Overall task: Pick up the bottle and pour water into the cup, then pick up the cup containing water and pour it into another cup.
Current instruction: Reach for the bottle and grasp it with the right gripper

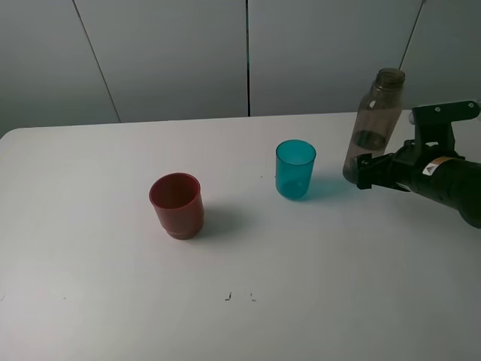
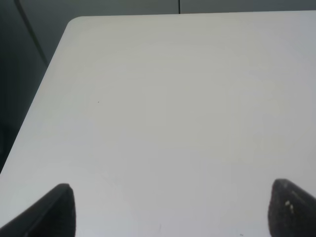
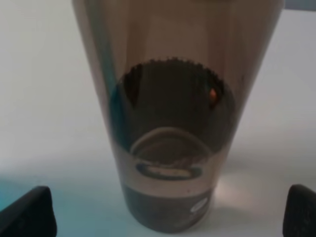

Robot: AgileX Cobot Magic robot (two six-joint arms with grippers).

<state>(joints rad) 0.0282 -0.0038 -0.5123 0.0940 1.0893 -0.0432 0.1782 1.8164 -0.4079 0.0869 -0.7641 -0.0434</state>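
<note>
standing on its base toward the right rear of the white surface (image 1: 316,301), the bottle (image 1: 373,124) is uncapped and is the tallest item in view. in the right wrist view the bottle (image 3: 170,123) fills the centre of the frame, and a liquid level shows in its lower part.

the right gripper (image 1: 362,171) reaches in from the right edge of the exterior view and sits level with the bottle's lower body. its jaws are spread wide. the two fingertips (image 3: 29,215) stand on either side of the bottle with a clear gap on each side, so the bottle is bracketed but not clamped or touched.

the teal cup (image 1: 294,169) stands upright on the surface, near the bottle on its left and apart from it. the red cup (image 1: 176,204) stands upright further left and closer to the front edge, well apart from the teal cup.

the left gripper (image 2: 170,212) appears only in the left wrist view. its jaws are spread wide over bare surface near a rounded corner, with nothing between them.

grey wall panels (image 1: 173,53) back the surface, and two small dark marks (image 1: 228,296) lie near its front.
</note>
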